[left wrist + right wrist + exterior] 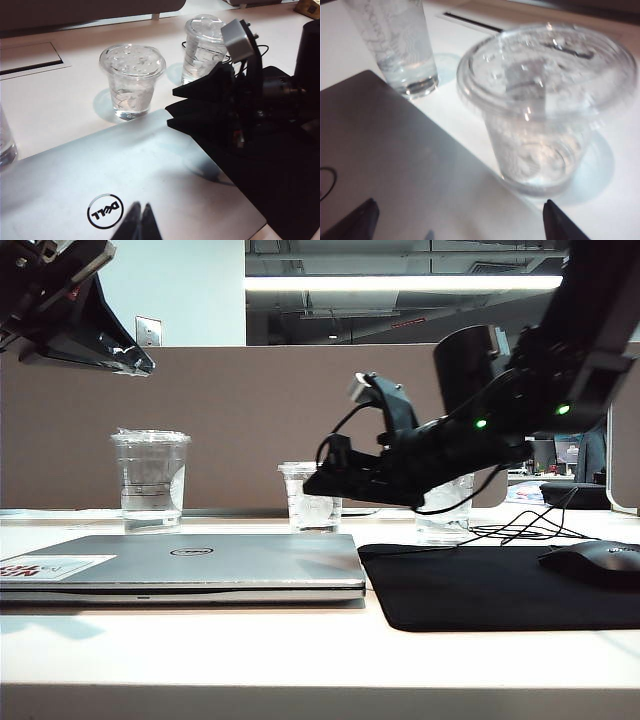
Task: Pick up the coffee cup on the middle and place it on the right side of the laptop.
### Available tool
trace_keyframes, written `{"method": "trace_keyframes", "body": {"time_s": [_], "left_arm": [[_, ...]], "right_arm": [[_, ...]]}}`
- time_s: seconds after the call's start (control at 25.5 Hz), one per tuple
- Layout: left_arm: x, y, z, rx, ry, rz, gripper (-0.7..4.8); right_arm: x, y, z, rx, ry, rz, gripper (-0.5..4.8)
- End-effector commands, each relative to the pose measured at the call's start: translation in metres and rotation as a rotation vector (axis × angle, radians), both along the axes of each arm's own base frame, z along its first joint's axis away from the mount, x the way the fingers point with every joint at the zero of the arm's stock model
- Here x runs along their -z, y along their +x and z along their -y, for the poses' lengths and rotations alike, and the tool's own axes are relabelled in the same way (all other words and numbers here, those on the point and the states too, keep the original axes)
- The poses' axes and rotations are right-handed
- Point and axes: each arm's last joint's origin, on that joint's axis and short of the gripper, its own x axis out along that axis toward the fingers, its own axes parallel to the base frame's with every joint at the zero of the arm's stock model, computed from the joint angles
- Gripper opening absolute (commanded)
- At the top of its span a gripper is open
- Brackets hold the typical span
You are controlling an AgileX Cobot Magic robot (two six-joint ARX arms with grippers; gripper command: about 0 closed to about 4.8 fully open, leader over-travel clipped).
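Note:
The coffee cup, short, clear and lidded, stands on the table just behind the far edge of the closed silver laptop. My right gripper hangs low over the laptop's far right corner, pointing at the cup. It is open, with its fingertips set wide and nothing between them; the cup is a short way ahead and untouched. My left gripper is shut and empty, high above the laptop lid near the Dell logo.
A tall clear cup stands behind the laptop at the left. Another clear cup stands to the right, behind my right arm. A black mouse pad with a mouse and cables lies right of the laptop.

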Motion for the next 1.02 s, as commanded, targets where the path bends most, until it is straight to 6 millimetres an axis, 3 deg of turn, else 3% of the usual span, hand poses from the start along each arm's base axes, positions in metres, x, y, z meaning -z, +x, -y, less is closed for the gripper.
{"method": "trace_keyframes", "body": {"time_s": [0.04, 0.43, 1.02], "left_arm": [[-0.002, 0.0, 0.0, 0.003, -0.009, 0.013, -0.05], [-0.002, 0.0, 0.0, 0.003, -0.009, 0.013, -0.05], [-0.002, 0.0, 0.0, 0.003, -0.008, 0.013, -0.05]], "right_arm": [[-0.001, 0.008, -0.012, 0.037, -0.004, 0.041, 4.79], [0.007, 0.015, -0.019, 0.153, -0.03, 0.06, 4.79], [0.008, 0.041, -0.033, 0.171, -0.033, 0.047, 4.79]]}}
